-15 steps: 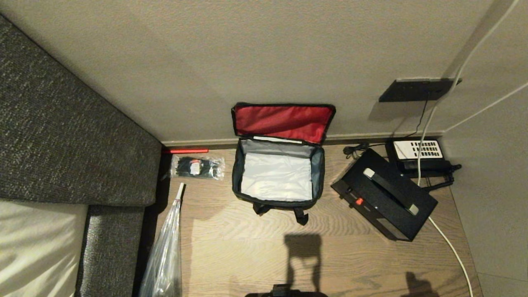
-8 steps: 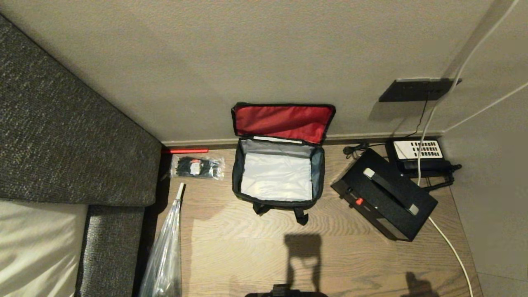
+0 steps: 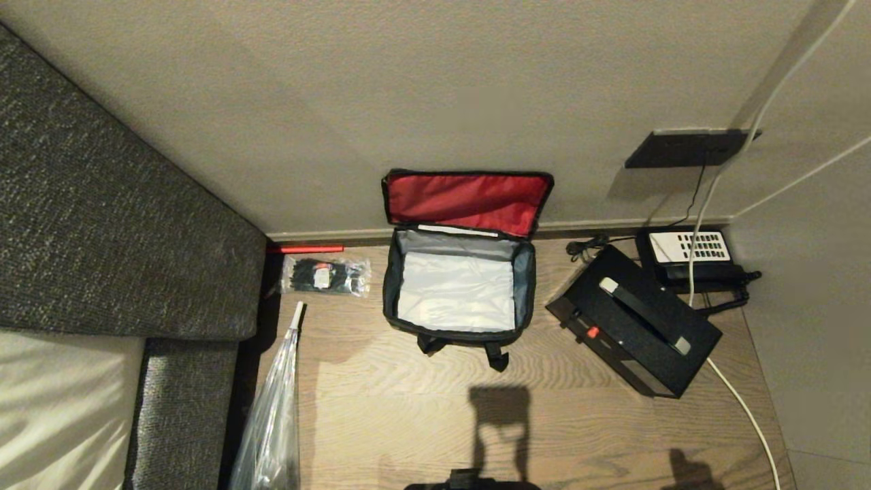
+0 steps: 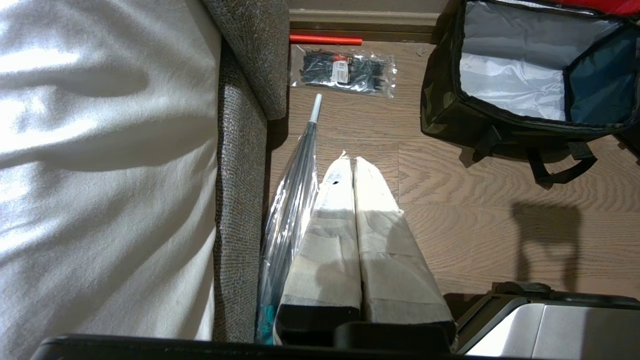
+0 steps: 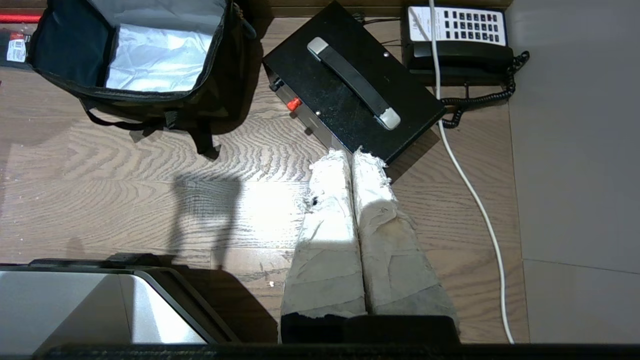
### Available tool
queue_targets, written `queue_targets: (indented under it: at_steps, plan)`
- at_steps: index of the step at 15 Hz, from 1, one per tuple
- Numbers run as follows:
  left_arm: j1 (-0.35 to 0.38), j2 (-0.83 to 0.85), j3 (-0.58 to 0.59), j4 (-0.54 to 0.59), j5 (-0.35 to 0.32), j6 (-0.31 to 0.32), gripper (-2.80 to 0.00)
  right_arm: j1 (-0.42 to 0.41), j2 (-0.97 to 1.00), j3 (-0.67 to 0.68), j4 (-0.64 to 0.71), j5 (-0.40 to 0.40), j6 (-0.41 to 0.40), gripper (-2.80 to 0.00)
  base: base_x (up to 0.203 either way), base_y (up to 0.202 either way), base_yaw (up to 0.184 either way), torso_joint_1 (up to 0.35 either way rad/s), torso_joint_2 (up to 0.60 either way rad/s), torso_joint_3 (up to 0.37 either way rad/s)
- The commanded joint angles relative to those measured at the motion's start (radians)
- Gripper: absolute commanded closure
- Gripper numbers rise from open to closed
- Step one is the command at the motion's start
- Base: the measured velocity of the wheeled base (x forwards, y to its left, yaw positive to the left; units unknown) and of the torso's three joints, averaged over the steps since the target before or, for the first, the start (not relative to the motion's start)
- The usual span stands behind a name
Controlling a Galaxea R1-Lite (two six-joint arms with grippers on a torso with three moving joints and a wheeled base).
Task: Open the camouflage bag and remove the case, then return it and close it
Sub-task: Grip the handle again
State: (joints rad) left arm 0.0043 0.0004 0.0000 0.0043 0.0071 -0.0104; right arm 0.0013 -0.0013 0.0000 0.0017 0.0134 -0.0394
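The camouflage bag [image 3: 457, 335] stands open on the wooden floor against the wall, its red lid lining [image 3: 467, 201] leaning back and its grey-white interior empty. The same bag [image 4: 450, 107] shows in the left wrist view and again [image 5: 210, 95] in the right wrist view. To its right the black case [image 3: 633, 320] lies flat on the floor, handle up, red latch toward me; the right wrist view shows the case [image 5: 340, 100] too. My left gripper [image 4: 353, 159] is shut, empty, above bare floor. My right gripper [image 5: 350, 154] is shut, empty, just short of the case's near corner.
A black telephone [image 3: 687, 255] with white keypad sits behind the case, and a white cable [image 3: 742, 401] runs along the floor beside it. A grey sofa [image 3: 102, 224] fills the left. A packet of black ties [image 3: 325, 275] and a clear-wrapped umbrella [image 3: 272, 408] lie left of the bag.
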Motion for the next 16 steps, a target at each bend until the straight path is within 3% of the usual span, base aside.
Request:
queue_targets:
  at_steps: [1,16]
  plan:
    - [0.0,0.0,0.003,0.0,0.001,0.0,0.0,0.0,-0.003,0.0,0.0,0.0,-0.001,0.0,0.0,0.0,0.0,0.0,0.0,0.0]
    - [0.0,-0.002,0.003,-0.001,0.001,0.0,0.0,0.0,-0.005,0.0,0.0,0.0,-0.001,0.0,0.0,0.0,0.0,0.0,0.0,0.0]
